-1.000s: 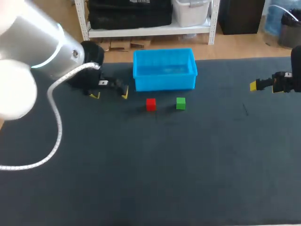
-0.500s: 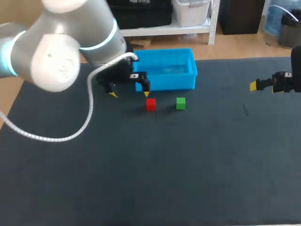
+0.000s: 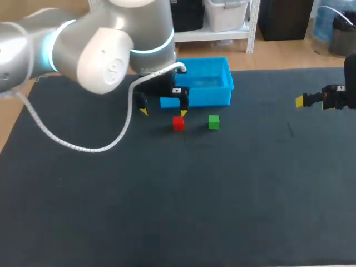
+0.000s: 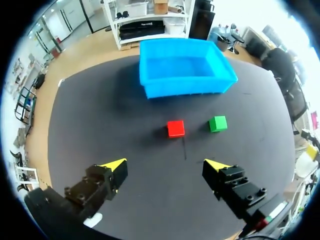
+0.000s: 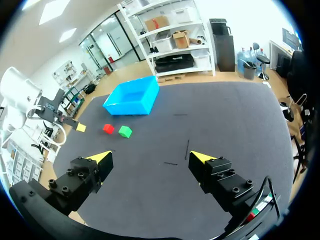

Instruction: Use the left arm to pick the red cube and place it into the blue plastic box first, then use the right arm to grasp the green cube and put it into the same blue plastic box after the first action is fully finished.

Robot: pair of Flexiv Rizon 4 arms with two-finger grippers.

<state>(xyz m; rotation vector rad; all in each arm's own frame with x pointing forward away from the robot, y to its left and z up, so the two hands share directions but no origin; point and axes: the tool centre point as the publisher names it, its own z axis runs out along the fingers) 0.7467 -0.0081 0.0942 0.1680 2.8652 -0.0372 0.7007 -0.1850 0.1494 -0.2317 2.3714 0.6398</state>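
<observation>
Spread to straddle it, the left gripper (image 3: 164,113) is hovering near the red cube (image 3: 178,123), sitting on the surface (image 3: 222,194) before the blue plastic box (image 3: 194,61); the right gripper (image 5: 151,156) is hanging released, well aside, second in turn.

I have open mat (image 4: 145,150) between my left gripper (image 4: 165,164) and the red cube (image 4: 175,128), with the green cube (image 4: 217,123) near its side and the blue box (image 4: 187,89) behind.
</observation>
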